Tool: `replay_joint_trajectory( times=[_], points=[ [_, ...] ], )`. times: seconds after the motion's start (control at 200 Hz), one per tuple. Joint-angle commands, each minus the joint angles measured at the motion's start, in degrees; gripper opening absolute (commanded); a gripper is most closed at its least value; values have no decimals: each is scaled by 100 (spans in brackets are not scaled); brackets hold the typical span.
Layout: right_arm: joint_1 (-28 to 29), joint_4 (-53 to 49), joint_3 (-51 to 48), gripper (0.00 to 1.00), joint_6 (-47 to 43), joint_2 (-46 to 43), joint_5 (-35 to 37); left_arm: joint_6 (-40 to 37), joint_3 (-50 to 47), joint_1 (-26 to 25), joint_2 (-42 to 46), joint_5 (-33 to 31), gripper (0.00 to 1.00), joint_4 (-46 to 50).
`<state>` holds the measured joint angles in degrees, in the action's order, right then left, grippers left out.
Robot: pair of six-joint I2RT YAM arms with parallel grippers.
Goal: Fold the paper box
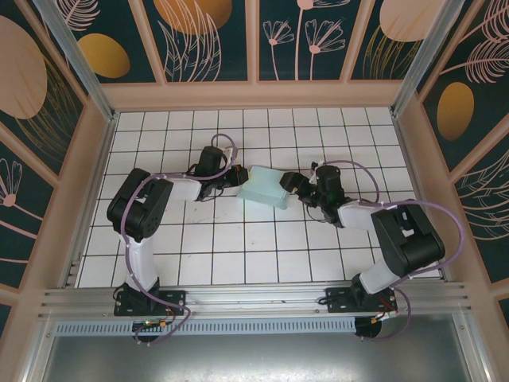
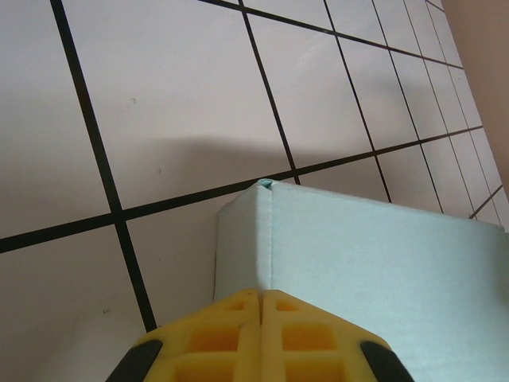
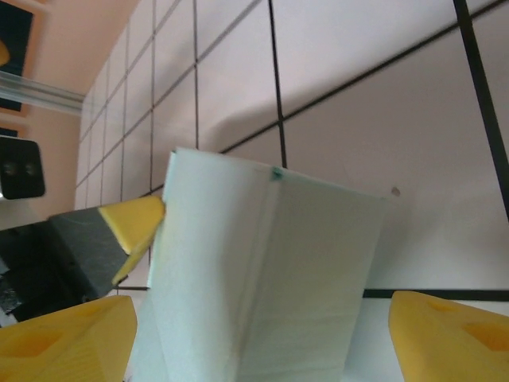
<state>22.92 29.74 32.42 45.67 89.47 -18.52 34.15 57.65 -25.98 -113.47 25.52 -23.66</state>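
**Insp. note, taken standing at the counter.**

**Item:** paper box (image 1: 263, 189), pale mint card, sits mid-counter (image 1: 199, 255) on the white tiled top, between the two arms. It looks part-formed: walls raised, and one upright crease shows in both wrist views, a bit ragged at its top corner. Can't tell if the far flaps are tucked.

**L gripper** (image 1: 238, 177): closed tight. Its yellow fingers (image 2: 231, 334) meet right on the box's corner crease, which reads as a pinch on the card edge. In the right wrist view its tip touches the box's left edge.

**R gripper** (image 3: 254, 338): wide, one finger each side of the box with the card between them. Neither pad is seen touching.

**Risks (my judgement):**
1. If R closes off-square, the wall buckles betw. creases instead of folding on them. Thin card won't recover cleanly.
2. L's pinch is on a narrow strip. A sideways push from R could slip the card out or tear the corner.
3. The box is light and the tile smooth. A push w/o counter-hold skids the lot toward the L arm.
4. Both arms are close over the box, so fingers could clash if both move inward.

**Rec:** R closes slowly, aligned w/ the crease, w/ L as anchor.
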Motion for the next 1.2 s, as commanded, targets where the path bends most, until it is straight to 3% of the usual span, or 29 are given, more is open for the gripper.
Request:
replay_joint_trajectory(
  times=[0.0,0.155,0.335,0.415,0.566,0.636,0.666,0.761,0.876,0.971,1.041,1.101,1.191],
  points=[
    [-15,47,250,83,208,267,-375,87,-295,6,-301,-106,0,917],
    [29,392,485,76,298,518,-765,155,-290,8,-368,-57,0,789],
    [13,577,581,55,448,588,-837,167,-365,6,-206,-175,1,631],
    [1,518,581,47,476,550,-822,163,-532,12,21,-317,16,398],
    [-72,330,556,43,441,301,-800,-31,-1183,5,863,-772,58,-593],
    [-146,189,559,43,338,108,-832,-313,-1589,-2,1383,-1117,93,-1184],
    [-187,120,563,42,271,29,-873,-487,-1771,-16,1641,-1258,98,-1460],
    [-371,-46,557,39,83,-245,-1059,-1137,-2248,-147,2360,-1801,99,-2166],
    [-679,6,478,38,170,-615,-1464,-2736,-2741,-680,2986,-2375,99,-2919],
    [-935,8,483,37,238,-964,-1854,-3692,-3041,-1120,3351,-3289,99,-3458],
    [-1124,-94,558,37,261,-1216,-2187,-4329,-3327,-1286,3580,-3375,99,-4190],
    [-1265,-183,627,37,302,-1424,-2454,-4863,-3308,-1381,3691,-3365,98,-4190],
    [-1455,-348,752,36,356,-1661,-2824,-6544,-3260,-1800,3631,-3629,98,-4085]
  ],
)
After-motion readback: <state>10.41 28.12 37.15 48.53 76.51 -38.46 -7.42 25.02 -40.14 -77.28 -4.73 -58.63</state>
